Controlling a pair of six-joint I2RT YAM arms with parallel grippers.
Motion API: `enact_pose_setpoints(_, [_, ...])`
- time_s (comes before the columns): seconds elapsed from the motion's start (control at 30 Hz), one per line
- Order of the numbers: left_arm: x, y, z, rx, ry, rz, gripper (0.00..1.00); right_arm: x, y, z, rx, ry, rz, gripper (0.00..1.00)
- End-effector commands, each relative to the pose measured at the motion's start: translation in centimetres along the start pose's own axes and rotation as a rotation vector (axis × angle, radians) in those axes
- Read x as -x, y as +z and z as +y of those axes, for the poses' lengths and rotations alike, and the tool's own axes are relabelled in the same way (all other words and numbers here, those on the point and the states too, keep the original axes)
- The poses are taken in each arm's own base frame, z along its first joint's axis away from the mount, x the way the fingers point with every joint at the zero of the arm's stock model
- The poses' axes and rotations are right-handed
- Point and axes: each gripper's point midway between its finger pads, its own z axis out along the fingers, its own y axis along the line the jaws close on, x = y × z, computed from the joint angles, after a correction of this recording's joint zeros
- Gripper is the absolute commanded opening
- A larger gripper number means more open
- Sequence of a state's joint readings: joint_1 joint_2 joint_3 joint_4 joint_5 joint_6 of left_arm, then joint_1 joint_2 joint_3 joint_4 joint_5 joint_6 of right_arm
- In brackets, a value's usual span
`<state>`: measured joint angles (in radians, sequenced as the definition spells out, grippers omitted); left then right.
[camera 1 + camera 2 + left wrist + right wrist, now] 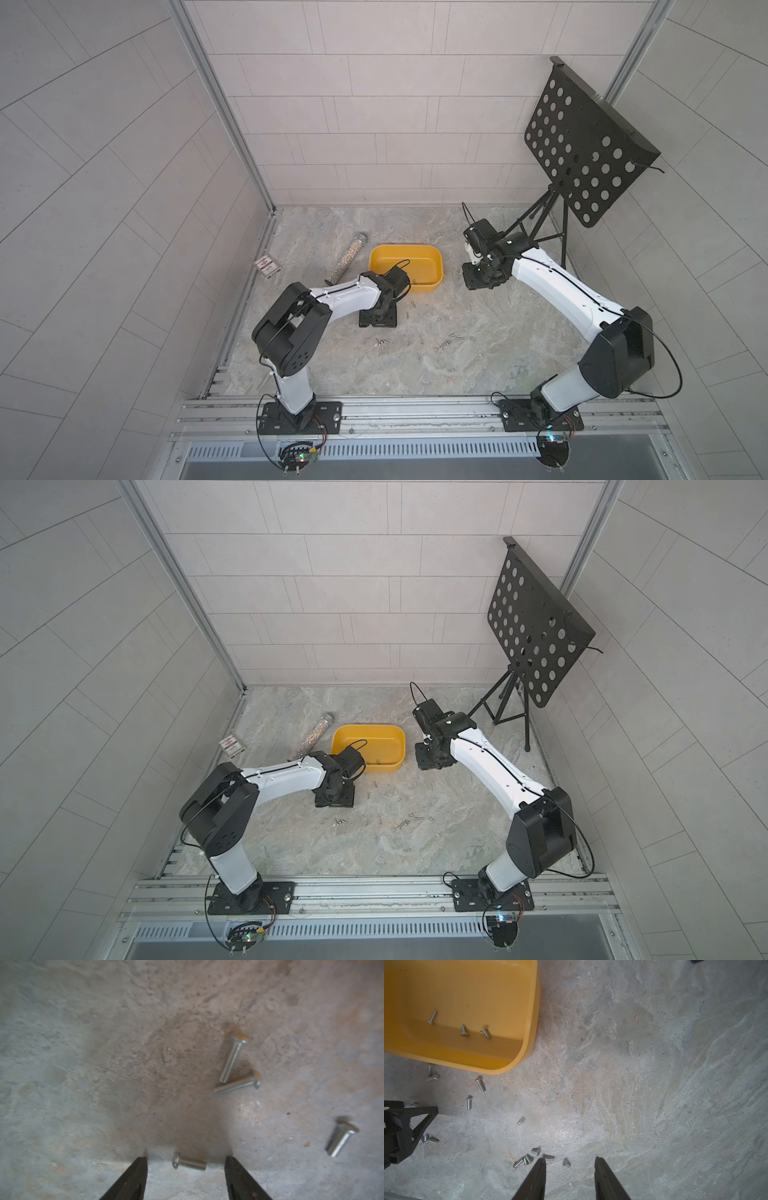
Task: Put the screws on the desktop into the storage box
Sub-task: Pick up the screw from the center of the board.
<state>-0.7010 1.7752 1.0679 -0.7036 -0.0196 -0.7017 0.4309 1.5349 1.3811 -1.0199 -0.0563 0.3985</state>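
The yellow storage box (pixel 405 248) (pixel 368 727) sits mid-desktop (pixel 478 365); the right wrist view shows three screws (pixel 464 1031) lying inside it (pixel 534 1012). Several more screws (pixel 448 341) (pixel 409 820) are scattered on the marble in front of the box. My left gripper (pixel 377 322) (pixel 186 1160) points down just before the box's front left corner. It is open, and one screw (pixel 189 1163) lies on the desktop between its fingertips, with a gap on each side. My right gripper (pixel 484 279) (pixel 570 1159) hangs open and empty right of the box, above the desktop.
A glittery tube (pixel 347 257) lies left of the box, with a small red-and-white card box (pixel 267 266) near the left wall. A black perforated music stand (pixel 590 141) on tripod legs stands at the back right. Three more screws (pixel 233 1057) lie just beyond the left gripper's tips.
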Motion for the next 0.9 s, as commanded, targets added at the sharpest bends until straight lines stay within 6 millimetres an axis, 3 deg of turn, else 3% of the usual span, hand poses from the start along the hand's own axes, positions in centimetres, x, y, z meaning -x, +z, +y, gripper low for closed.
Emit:
enact_pose_setpoints(0.0, [0.1,0.7,0.0,0.031,0.021,0.004,0.62,-0.5,-0.4,-0.2,0.003,-0.006,0.002,0.43])
enact_pose_setpoints(0.53, [-1.3,1.1,1.0,0.058,0.04,0.038,0.43,-0.5,-0.1,0.0,0.012,-0.002,0.01,0.43])
enact_pose_setpoints(0.87, [-1.7,1.1,1.4,0.071,0.046,0.046,0.37,-0.6,-0.1,0.0,0.014,0.001,0.01,0.43])
